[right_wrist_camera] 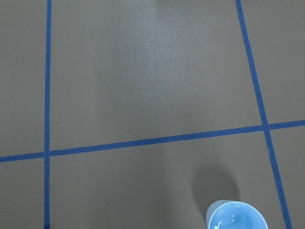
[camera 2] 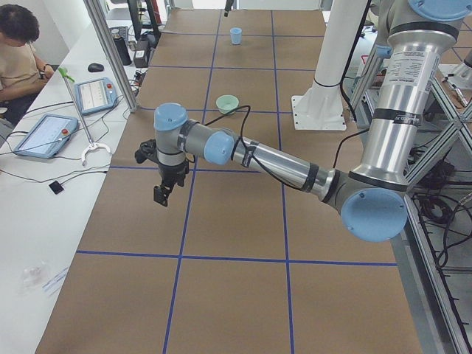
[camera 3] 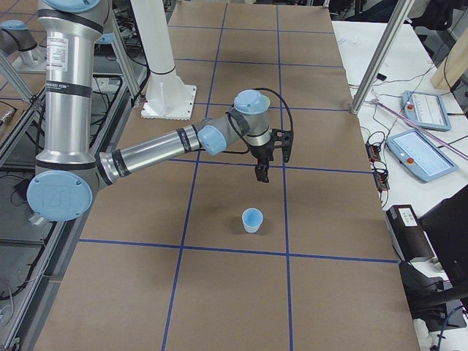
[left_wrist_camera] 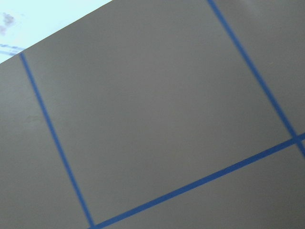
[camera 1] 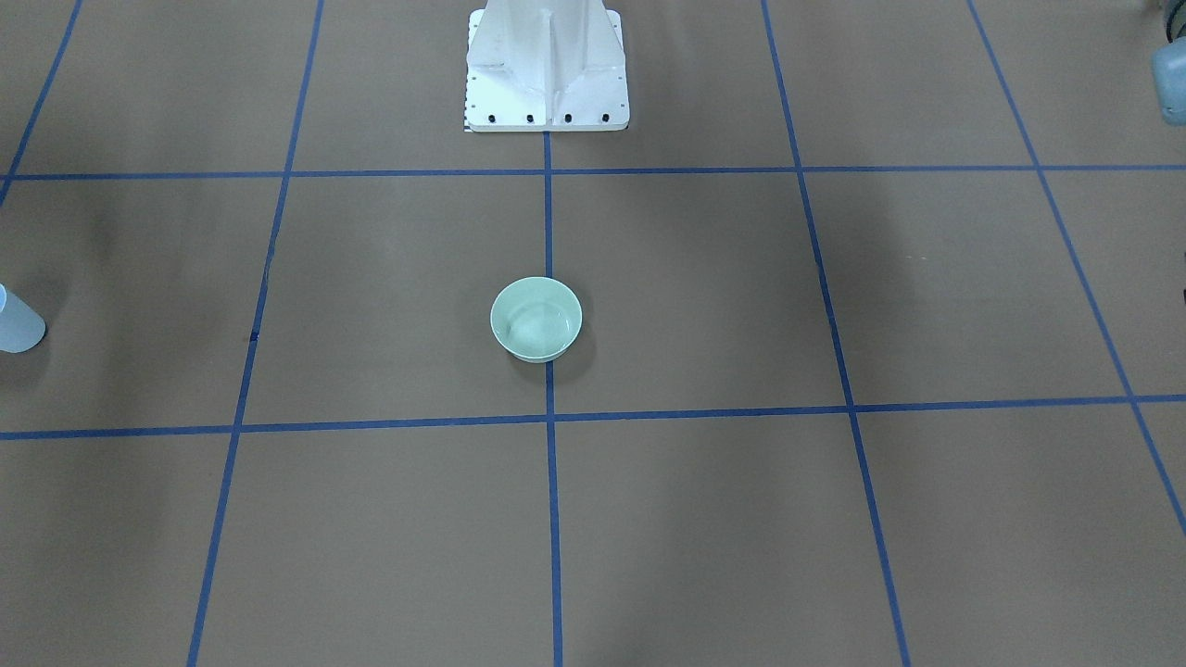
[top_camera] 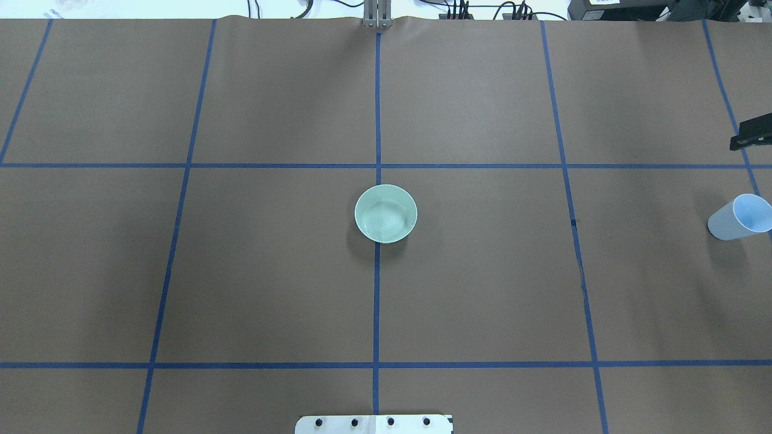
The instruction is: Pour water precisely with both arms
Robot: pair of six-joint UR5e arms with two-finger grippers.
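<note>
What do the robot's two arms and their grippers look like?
Both the left arm and the right arm are silver-grey tubes joined by rounded pale-blue caps. Each upright section carries a pale printed label band. A thin black cable loops along the forearm to the wrist. The left gripper and right gripper are black and two-fingered.
</note>
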